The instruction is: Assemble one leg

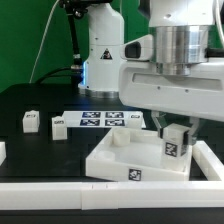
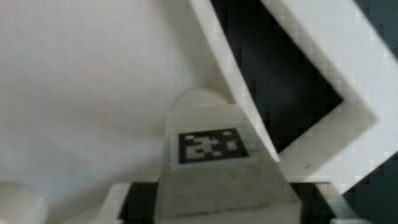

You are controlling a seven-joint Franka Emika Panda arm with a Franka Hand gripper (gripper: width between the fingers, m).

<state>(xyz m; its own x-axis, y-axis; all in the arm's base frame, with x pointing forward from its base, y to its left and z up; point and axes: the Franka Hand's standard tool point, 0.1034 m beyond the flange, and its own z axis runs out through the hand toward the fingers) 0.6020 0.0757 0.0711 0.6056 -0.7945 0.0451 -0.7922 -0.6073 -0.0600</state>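
My gripper [image 1: 176,132] is shut on a leg [image 1: 176,141], a small white post with a black-and-white tag, and holds it upright at the near corner of the white square tray [image 1: 118,160] on the exterior view's right. In the wrist view the leg [image 2: 214,150] sits between the dark fingertip pads [image 2: 146,200] of the gripper [image 2: 217,206], with the tray's flat inside [image 2: 89,80] and its raised rim [image 2: 217,60] below. I cannot tell whether the leg touches the tray. Two loose legs [image 1: 30,120] [image 1: 58,125] stand on the black table at the exterior view's left.
The marker board [image 1: 100,119] lies behind the tray. A white rail [image 1: 90,196] runs along the front and another [image 1: 207,160] along the exterior view's right, seen also in the wrist view [image 2: 338,60]. The arm's white base [image 1: 100,50] stands at the back.
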